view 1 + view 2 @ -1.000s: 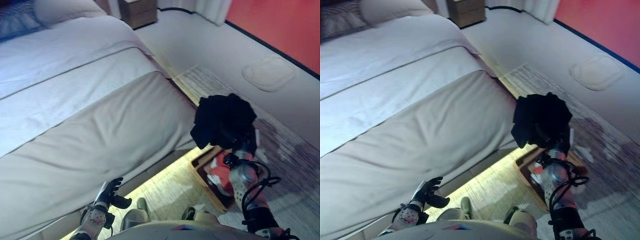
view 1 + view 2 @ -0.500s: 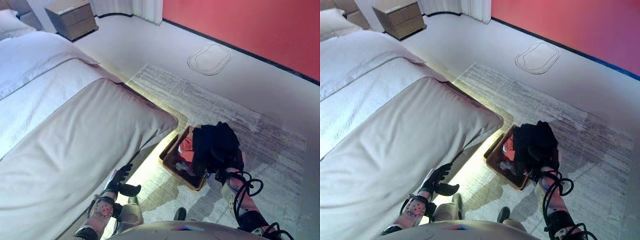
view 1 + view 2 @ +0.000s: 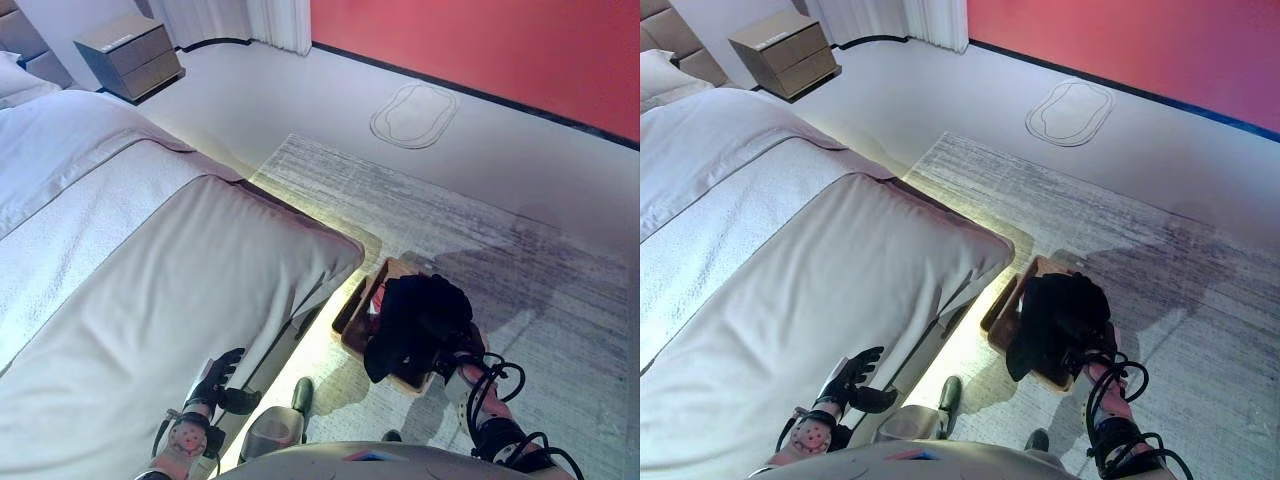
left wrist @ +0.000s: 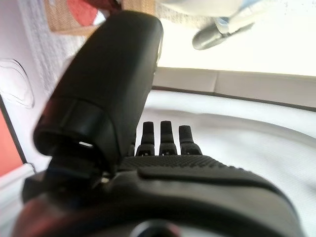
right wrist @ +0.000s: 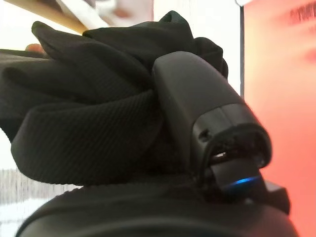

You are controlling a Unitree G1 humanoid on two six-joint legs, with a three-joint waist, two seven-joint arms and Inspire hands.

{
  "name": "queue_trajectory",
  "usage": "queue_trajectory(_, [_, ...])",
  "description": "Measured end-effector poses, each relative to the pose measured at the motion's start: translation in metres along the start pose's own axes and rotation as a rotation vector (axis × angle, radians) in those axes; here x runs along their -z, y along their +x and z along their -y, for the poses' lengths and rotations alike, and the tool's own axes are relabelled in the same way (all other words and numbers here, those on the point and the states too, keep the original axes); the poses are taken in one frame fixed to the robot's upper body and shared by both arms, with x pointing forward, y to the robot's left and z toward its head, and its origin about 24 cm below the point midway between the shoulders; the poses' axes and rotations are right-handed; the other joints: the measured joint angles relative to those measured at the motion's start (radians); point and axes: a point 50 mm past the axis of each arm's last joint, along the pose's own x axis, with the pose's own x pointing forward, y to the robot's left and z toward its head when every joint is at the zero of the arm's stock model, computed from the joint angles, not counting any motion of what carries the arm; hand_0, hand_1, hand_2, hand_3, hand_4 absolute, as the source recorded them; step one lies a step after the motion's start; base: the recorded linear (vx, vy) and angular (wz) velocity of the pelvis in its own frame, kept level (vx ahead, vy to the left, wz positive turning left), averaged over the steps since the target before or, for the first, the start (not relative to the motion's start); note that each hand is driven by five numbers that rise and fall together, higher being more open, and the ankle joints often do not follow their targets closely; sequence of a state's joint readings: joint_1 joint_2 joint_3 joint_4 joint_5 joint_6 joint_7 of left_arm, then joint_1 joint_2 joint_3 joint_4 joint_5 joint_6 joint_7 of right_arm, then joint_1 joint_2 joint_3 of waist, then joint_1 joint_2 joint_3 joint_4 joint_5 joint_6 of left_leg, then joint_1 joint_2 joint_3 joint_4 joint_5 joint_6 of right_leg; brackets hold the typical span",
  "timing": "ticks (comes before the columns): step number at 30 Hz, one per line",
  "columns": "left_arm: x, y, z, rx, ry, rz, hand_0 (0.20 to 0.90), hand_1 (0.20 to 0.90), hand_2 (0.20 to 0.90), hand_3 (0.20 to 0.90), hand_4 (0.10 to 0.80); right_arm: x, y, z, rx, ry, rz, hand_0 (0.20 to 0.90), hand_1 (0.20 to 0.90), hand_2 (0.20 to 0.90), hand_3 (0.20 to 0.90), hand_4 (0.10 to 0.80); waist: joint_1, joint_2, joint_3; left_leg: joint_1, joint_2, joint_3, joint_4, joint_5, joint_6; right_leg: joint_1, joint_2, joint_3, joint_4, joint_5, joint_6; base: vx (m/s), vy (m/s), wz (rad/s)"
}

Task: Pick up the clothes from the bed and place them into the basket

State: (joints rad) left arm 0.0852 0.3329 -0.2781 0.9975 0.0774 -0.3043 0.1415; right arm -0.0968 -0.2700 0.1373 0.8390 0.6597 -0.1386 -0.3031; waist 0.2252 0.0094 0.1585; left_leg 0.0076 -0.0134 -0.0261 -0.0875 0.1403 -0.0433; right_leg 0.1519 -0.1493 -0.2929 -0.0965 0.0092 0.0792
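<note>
My right hand (image 3: pixel 458 352) is shut on a bundled black garment (image 3: pixel 415 318) and holds it just over the wicker basket (image 3: pixel 352 312), which stands on the rug by the bed's corner. In the right wrist view the thumb (image 5: pixel 197 98) presses into the black cloth (image 5: pixel 89 123). A bit of red clothing (image 3: pixel 376 299) shows inside the basket. My left hand (image 3: pixel 216 378) hangs open and empty low beside the bed's (image 3: pixel 150 280) side; its straight fingers (image 4: pixel 163 134) point at the white cover in the left wrist view.
A grey rug (image 3: pixel 480 230) lies under the basket. A wooden nightstand (image 3: pixel 130 45) stands at the far left by the bed's head. An oval mat (image 3: pixel 413 100) lies on the floor near the red wall (image 3: pixel 480 40).
The camera has swung right. My right hand has carried the black garment from beside the bed's edge down over the basket. The left hand has stayed low by the bed.
</note>
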Motion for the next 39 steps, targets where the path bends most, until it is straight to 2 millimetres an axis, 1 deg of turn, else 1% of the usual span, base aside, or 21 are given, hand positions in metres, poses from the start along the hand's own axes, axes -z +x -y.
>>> queue_trajectory(2, [0.001,-0.001,0.002,0.019,-0.003,0.001,0.9,0.9,0.9,0.9,0.8,-0.008,0.004,0.002,0.005,0.007,0.013,0.3,0.3,0.3,0.2,0.1,0.016,0.006,-0.005,0.0,0.002,-0.004,0.0,0.0,0.0,0.004,0.003,-0.004,0.0,-0.003,0.005,0.022,-0.03,0.05])
queue_trajectory(7, [0.008,-0.007,0.009,0.048,-0.009,-0.007,0.9,0.9,0.9,0.9,0.8,-0.024,0.013,0.013,0.036,-0.001,0.034,0.3,0.3,0.3,0.2,0.1,0.028,0.013,-0.009,-0.002,0.014,-0.022,0.0,0.002,-0.007,0.008,0.011,-0.022,-0.001,-0.011,0.014,0.002,-0.013,0.09])
queue_trajectory(8, [0.009,-0.008,0.011,0.057,-0.006,-0.008,0.9,0.9,0.9,0.9,0.8,-0.027,0.014,0.018,0.049,-0.004,0.041,0.3,0.3,0.3,0.2,0.1,0.034,0.018,-0.012,-0.005,0.014,-0.025,0.0,0.001,-0.008,0.008,0.012,-0.025,0.0,-0.011,0.015,0.002,-0.011,0.08])
queue_trajectory(11, [0.018,-0.014,0.017,0.076,-0.003,-0.031,0.9,0.9,0.9,0.9,0.8,-0.039,0.019,0.032,0.103,-0.011,0.047,0.3,0.3,0.3,0.2,0.1,0.046,0.041,-0.026,-0.023,0.013,-0.032,0.0,0.001,-0.023,-0.007,0.012,-0.031,0.0,-0.011,0.015,0.001,-0.014,0.06])
queue_trajectory(13, [0.022,-0.016,0.017,0.078,-0.002,-0.046,0.9,0.9,0.9,0.9,0.8,-0.04,0.021,0.037,0.126,-0.012,0.035,0.3,0.3,0.3,0.2,0.1,0.047,0.049,-0.027,-0.024,0.012,-0.037,0.0,0.007,-0.026,-0.006,0.011,-0.039,0.0,-0.011,0.015,0.008,-0.012,0.11])
queue_trajectory(16, [0.025,-0.018,0.018,0.08,-0.001,-0.057,0.9,0.9,0.9,0.9,0.8,-0.036,0.022,0.041,0.159,-0.013,0.009,0.3,0.3,0.3,0.2,0.1,0.06,0.056,-0.029,-0.026,0.012,-0.047,0.0,0.006,-0.029,-0.003,0.012,-0.047,-0.001,-0.012,0.016,0.072,-0.031,0.09])
queue_trajectory(19, [0.024,-0.017,0.018,0.082,0.003,-0.051,0.9,0.9,0.9,0.9,0.8,-0.03,0.023,0.049,0.207,-0.011,-0.038,0.3,0.3,0.3,0.2,0.1,0.077,0.062,-0.029,-0.028,0.011,-0.054,0.0,0.011,-0.03,-0.001,0.013,-0.056,0.0,-0.014,0.018,0.028,-0.013,0.09])
queue_trajectory(22, [0.022,-0.017,0.019,0.089,0.007,-0.04,0.9,0.9,0.9,0.9,0.8,-0.031,0.024,0.053,0.232,-0.006,-0.05,0.3,0.3,0.3,0.2,0.1,0.082,0.067,-0.028,-0.034,0.01,-0.064,0.0,0.016,-0.032,-0.001,0.013,-0.068,0.0,-0.015,0.019,0.005,-0.01,0.1])
queue_trajectory(27, [0.016,-0.014,0.018,0.097,0.008,-0.011,0.9,0.9,0.9,0.9,0.8,-0.044,0.028,0.062,0.274,-0.015,-0.04,0.3,0.3,0.3,0.2,0.1,0.098,0.085,-0.018,-0.036,0.01,-0.079,0.0,0.025,-0.038,0.004,0.016,-0.079,0.0,-0.015,0.02,0.047,-0.018,0.09])
queue_trajectory(30, [0.017,-0.014,0.019,0.098,0.008,-0.014,0.9,0.9,0.9,0.9,0.8,-0.051,0.029,0.067,0.285,-0.021,-0.024,0.3,0.3,0.3,0.2,0.1,0.103,0.091,-0.013,-0.032,0.009,-0.087,0.0,0.028,-0.04,0.012,0.017,-0.088,0.0,-0.016,0.02,0.054,-0.015,0.08])
queue_trajectory(34, [0.019,-0.015,0.019,0.101,0.007,-0.019,0.9,0.9,0.9,0.9,0.8,-0.06,0.03,0.067,0.286,-0.021,-0.006,0.3,0.3,0.3,0.2,0.1,0.104,0.093,-0.006,-0.033,0.011,-0.089,0.0,0.028,-0.041,0.013,0.019,-0.09,0.0,-0.02,0.019,0.04,0.013,0.02])
queue_trajectory(35, [0.019,-0.015,0.019,0.101,0.007,-0.02,0.9,0.9,0.9,0.9,0.8,-0.06,0.03,0.067,0.285,-0.024,-0.006,0.627,0.627,0.627,0.582,0.482,0.104,0.093,-0.006,-0.033,0.011,-0.089,0.0,0.028,-0.041,0.013,0.018,-0.09,0.0,-0.02,0.019,0.059,-0.005,0.02])
queue_trajectory(36, [0.019,-0.016,0.019,0.101,0.007,-0.02,0.9,0.9,0.9,0.9,0.8,-0.06,0.03,0.067,0.285,-0.027,-0.009,0.9,0.9,0.9,0.9,0.8,0.106,0.094,-0.004,-0.033,0.01,-0.091,0.0,0.026,-0.043,0.014,0.018,-0.093,0.0,-0.02,0.019,0.049,-0.008,0.03])
queue_trajectory(39, [0.018,-0.015,0.019,0.103,0.006,-0.014,0.9,0.9,0.9,0.9,0.8,-0.06,0.031,0.066,0.279,-0.03,-0.021,0.9,0.9,0.9,0.9,0.8,0.106,0.095,0.005,-0.035,0.01,-0.095,0.0,0.024,-0.047,0.014,0.018,-0.097,0.0,-0.02,0.019,0.042,-0.003,0.04])
